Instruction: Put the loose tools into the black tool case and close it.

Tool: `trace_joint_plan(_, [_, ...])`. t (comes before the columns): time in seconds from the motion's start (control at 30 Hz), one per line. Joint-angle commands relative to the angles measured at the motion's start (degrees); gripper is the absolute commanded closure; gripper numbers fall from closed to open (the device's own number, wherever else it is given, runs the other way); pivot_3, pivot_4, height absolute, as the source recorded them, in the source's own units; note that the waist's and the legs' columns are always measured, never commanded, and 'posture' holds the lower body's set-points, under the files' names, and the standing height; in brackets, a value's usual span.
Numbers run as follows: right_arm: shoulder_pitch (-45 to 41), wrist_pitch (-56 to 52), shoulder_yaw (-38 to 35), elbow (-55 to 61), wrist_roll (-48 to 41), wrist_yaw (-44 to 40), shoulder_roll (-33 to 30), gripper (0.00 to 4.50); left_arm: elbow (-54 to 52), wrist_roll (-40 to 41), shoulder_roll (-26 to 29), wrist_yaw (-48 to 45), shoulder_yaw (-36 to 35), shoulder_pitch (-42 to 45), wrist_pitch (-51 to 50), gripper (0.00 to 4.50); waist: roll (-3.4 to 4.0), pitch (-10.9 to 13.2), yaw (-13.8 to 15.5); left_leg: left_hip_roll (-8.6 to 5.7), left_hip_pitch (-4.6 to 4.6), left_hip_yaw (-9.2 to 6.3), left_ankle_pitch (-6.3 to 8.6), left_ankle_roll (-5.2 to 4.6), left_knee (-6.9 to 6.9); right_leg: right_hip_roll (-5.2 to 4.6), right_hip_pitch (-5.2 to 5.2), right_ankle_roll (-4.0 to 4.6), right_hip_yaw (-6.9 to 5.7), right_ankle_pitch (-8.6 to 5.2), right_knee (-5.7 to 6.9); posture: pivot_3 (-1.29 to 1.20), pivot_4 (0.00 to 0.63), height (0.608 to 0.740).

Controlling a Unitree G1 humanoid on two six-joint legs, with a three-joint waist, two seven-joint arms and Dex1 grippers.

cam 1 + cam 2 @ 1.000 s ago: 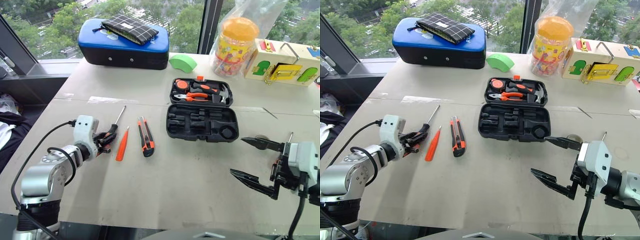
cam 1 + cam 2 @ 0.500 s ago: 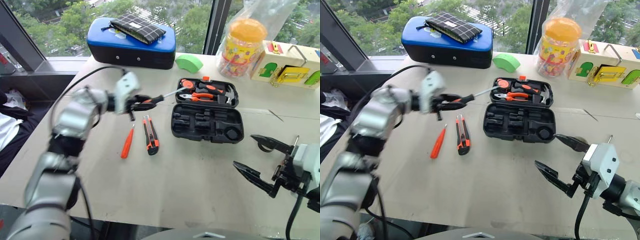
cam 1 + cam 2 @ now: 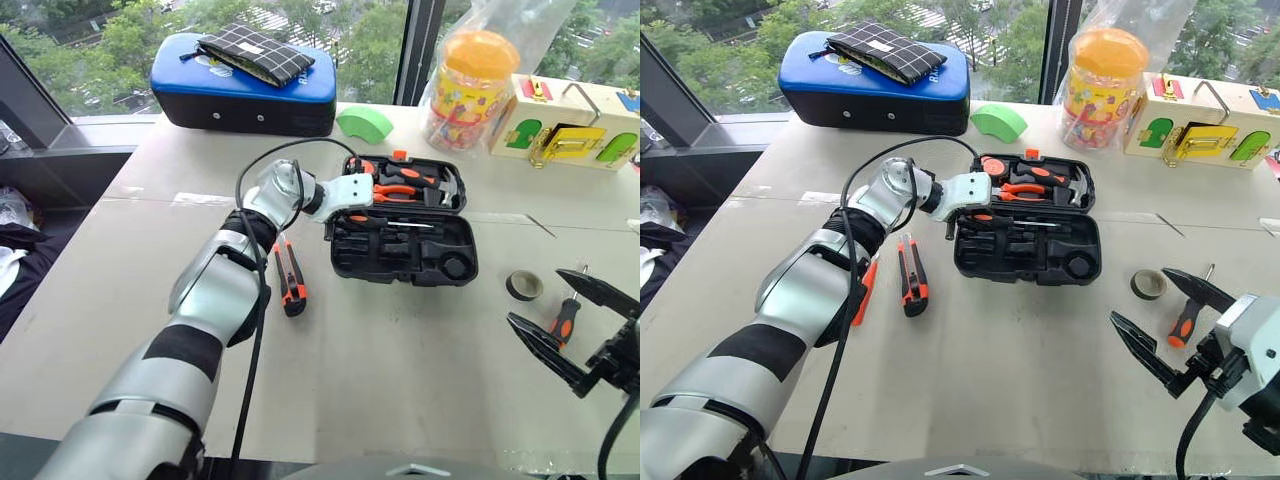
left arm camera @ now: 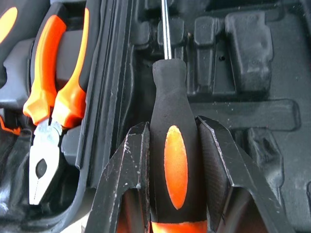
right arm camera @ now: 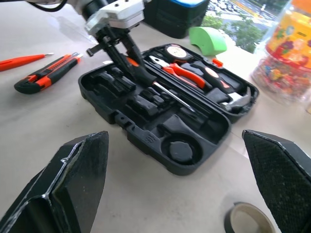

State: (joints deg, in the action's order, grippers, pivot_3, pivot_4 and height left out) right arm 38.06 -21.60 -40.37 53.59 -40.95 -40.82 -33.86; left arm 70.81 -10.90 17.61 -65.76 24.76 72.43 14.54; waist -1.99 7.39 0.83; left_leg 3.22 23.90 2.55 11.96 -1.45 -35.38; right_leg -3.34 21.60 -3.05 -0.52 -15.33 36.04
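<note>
Black-and-orange rubber screwdriver handle (image 4: 169,160) sits clamped in my left gripper (image 4: 172,145) over the open black moulded-plastic tool case (image 3: 440,265); my right gripper (image 3: 570,325) gapes wide, empty.

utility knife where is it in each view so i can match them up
Left eye view: utility knife on the table, beside the left arm, left of the case.
Right eye view: same spot, next to the orange pen-like tool.
Left wrist view: not in it.
Right wrist view: far side, past the case.
Shared landmark: the open black case.
</note>
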Motion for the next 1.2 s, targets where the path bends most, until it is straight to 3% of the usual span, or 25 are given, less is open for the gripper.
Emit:
trace_joint_plan(0.03, [0.65,1.28,-2.91,2.12,-1.58,0.41,-0.03,0.0,1.45,-2.94,-0.86,3.59,-0.45,1.92,-0.19,3.69,0.0,0.0,0.03,0.0,0.0,0.02,0.0,0.0,-0.02,-0.01,-0.01,0.0,0.01,0.0,0.0,0.0,0.15,0.74])
trace_joint_plan(0.37, [0.99,0.5,-3.37,3.21,-3.09,1.68,-1.18,0.0,4.01,-9.81,-1.7,10.06,0.95,2.62,5.01,3.69,-0.01,-0.01,0.05,-0.04,0.01,0.1,0.0,0.0,-0.16,-0.03,-0.03,0.0,0.15,0.02,0.06,0.0,0.15,0.74])
trace_joint_plan(0.43, [1.22,0.39,-3.49,3.53,-3.47,1.98,-1.44,0.0,4.53,-9.68,-1.91,11.81,-0.32,3.09,4.95,2.67,-0.01,-0.01,0.04,-0.04,0.01,0.09,0.0,0.0,-0.17,-0.02,-0.03,0.0,0.15,0.02,0.08,0.0,0.15,0.74])
trace_joint_plan(0.47, [1.49,0.4,-3.63,3.75,-3.65,2.06,-1.43,0.0,4.6,-9.66,-1.86,12.22,-0.79,3.3,5.51,2.45,-0.01,-0.01,0.02,-0.04,0.01,0.09,0.0,0.0,-0.18,-0.02,-0.03,0.0,0.16,0.02,0.1,0.0,0.15,0.74])
trace_joint_plan(0.53, [2.25,0.31,-4.1,4.22,-4.02,2.28,-1.27,0.0,4.16,-6.29,-1.45,7.98,-4.26,4.26,4.94,1.6,-0.01,-0.01,0.1,-0.04,-0.02,0.08,0.0,0.0,-0.18,-0.02,-0.03,0.0,0.16,0.02,0.16,0.0,0.15,0.74])
trace_joint_plan(0.67, [3.14,0.5,-3.79,4.69,-3.7,2.81,-0.82,0.0,2.91,1.42,-1.12,-1.37,-12.14,5.76,-2.91,1.6,-0.01,0.0,0.04,-0.04,0.0,0.08,0.0,0.01,-0.17,-0.01,0.0,0.01,0.14,0.01,0.19,0.0,0.15,0.74])
trace_joint_plan(0.7, [2.87,0.46,-3.42,4.74,-3.67,3.26,-0.87,0.0,2.53,2.63,-1.25,-1.77,-13.59,5.77,-4.93,2.19,-0.01,0.0,0.02,-0.04,0.0,0.07,0.0,0.01,-0.17,-0.01,-0.01,0.01,0.14,0.01,0.19,0.0,0.15,0.74])
trace_joint_plan(0.73, [2.59,0.41,-3.08,4.78,-3.7,3.67,-0.95,0.0,2.13,3.41,-1.38,-1.92,-14.68,5.67,-6.64,2.39,0.0,0.0,0.02,-0.04,0.0,0.07,0.0,0.0,-0.17,-0.01,-0.01,0.0,0.14,0.01,0.19,0.0,0.15,0.74])
trace_joint_plan(0.87, [1.69,0.27,-1.76,4.6,-3.17,4.53,-1.21,0.0,0.11,4.95,-2.63,-0.42,-16.96,3.9,-11.62,4.32,0.0,-0.01,0.0,-0.04,-0.03,0.07,0.0,0.0,-0.19,-0.01,-0.02,0.0,0.15,0.01,0.25,0.0,0.15,0.74])
trace_joint_plan(1.07, [0.65,0.32,-0.33,4.69,-1.95,5.75,-1.01,0.0,-3.81,5.79,-8.45,10.02,-18.26,-2.14,-17.71,4.46,0.0,-0.01,0.05,-0.04,-0.02,0.05,0.0,0.01,-0.35,-0.01,-0.03,-0.01,0.15,0.01,0.38,0.0,0.15,0.74])
trace_joint_plan(1.2, [0.95,0.37,0.38,5.2,-1.56,6.23,-0.69,0.0,-4.25,2.0,-10.96,15.64,-14.71,-5.79,-18.06,4.46,-0.03,0.01,0.03,-0.05,-0.01,0.05,0.0,0.01,-0.43,-0.01,-0.03,-0.02,0.16,0.0,0.42,0.0,0.15,0.74])
